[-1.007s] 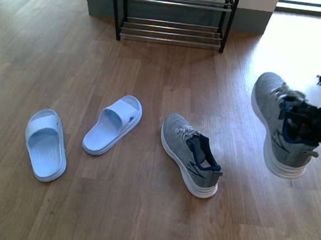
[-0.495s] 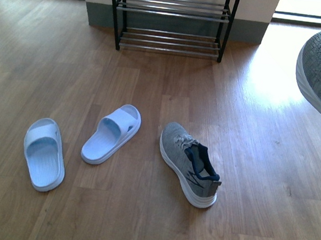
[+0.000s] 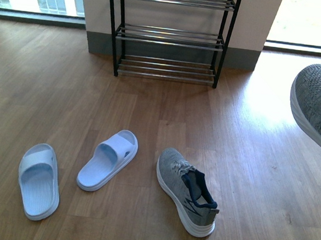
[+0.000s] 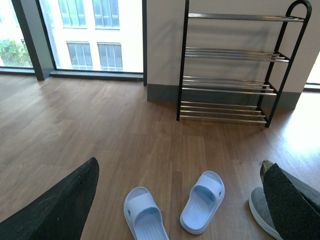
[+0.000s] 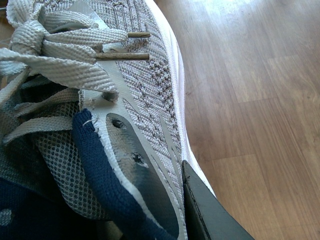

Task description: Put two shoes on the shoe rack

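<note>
**One shoe aloft in the right jaws, its mate on the floor**

The wood floor [image 3: 150, 108] runs back to a pale wall. The rack [image 3: 170, 41] stands upright against that wall, with tiers of silver bars between black posts. Windows flank the wall on both sides.

The held shoe [image 3: 319, 106] hangs clear of the floor at the right edge of the front view. It is cropped by the frame, its toe is raised, and it is well apart from the rack. The right wrist view shows its grey laces, knit side and navy collar close up.

The floor shoe [image 3: 185, 192] sits on its sole near the middle of the floor, with its toe toward the rack and its heel nearest the robot.

To its left lie two pale blue slides. The near sandal [image 3: 107, 160] is just beside the shoe but not touching it, and the far sandal [image 3: 39, 180] lies further left.

The right jaws are clamped on the held shoe at its collar. One dark finger [image 5: 210, 212] lies against the outer side, and the other is hidden.

The left jaws stand wide apart above the floor, facing the rack, with nothing between the black pads [image 4: 55, 205].
</note>
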`<action>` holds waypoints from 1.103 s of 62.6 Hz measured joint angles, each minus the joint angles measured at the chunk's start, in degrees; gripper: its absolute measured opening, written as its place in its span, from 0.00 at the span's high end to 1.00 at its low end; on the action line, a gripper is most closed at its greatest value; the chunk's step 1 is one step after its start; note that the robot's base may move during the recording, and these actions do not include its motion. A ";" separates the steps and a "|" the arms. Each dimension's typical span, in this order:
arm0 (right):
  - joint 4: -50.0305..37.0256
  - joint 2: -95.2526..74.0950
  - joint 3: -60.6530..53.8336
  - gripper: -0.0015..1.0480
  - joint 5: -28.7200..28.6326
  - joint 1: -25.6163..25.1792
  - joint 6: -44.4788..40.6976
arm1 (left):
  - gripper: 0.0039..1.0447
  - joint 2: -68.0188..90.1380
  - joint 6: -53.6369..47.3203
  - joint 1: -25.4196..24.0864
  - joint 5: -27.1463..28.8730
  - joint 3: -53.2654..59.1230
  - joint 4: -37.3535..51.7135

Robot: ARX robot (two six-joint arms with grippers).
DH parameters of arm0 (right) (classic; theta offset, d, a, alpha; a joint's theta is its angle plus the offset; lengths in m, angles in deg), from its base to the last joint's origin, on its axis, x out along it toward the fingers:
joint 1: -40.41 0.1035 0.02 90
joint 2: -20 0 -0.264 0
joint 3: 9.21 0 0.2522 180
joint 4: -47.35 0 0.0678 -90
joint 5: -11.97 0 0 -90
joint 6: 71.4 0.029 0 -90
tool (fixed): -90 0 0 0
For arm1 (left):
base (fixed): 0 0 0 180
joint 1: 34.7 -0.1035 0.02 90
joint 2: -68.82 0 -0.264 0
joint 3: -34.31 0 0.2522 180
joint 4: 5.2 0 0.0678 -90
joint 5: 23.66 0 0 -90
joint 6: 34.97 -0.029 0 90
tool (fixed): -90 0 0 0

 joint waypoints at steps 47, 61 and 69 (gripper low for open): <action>-0.04 0.15 -0.11 0.99 0.17 0.24 -0.02 | 0.09 0.00 0.00 0.00 0.02 -0.02 0.04; -0.04 0.22 -0.26 0.99 0.37 -0.04 -0.02 | 0.09 0.00 0.00 0.00 -0.09 -0.02 -0.02; -0.04 0.20 -0.33 0.99 0.68 -0.24 0.00 | 0.09 0.00 0.00 0.00 -0.11 -0.02 -0.02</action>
